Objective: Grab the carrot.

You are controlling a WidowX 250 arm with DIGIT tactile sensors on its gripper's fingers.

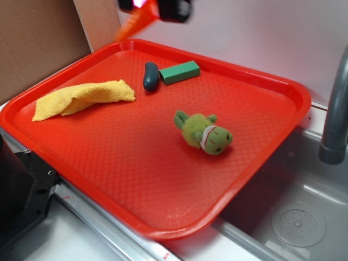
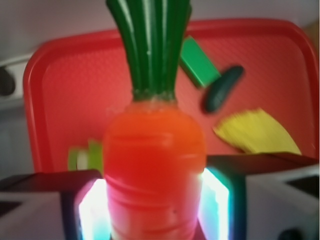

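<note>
In the wrist view the carrot point(image 2: 154, 165) fills the middle: bright orange body with dark green stem pointing up and away. My gripper point(image 2: 154, 205) is shut on the carrot's body, a glowing pad pressed against each side. In the exterior view the gripper point(image 1: 157, 8) sits at the very top edge, high above the back of the red tray point(image 1: 163, 228), and the carrot's orange tip point(image 1: 135, 26) sticks out down-left from it. Most of the gripper is cut off there.
On the tray lie a yellow cloth point(image 1: 81, 99), a dark green pickle-shaped toy point(image 1: 150, 75), a green block point(image 1: 179, 72) and a fuzzy green plush animal point(image 1: 204, 133). A grey faucet post point(image 1: 336, 109) and a sink basin point(image 1: 299, 223) are at right. Cardboard point(image 1: 38, 38) stands at back left.
</note>
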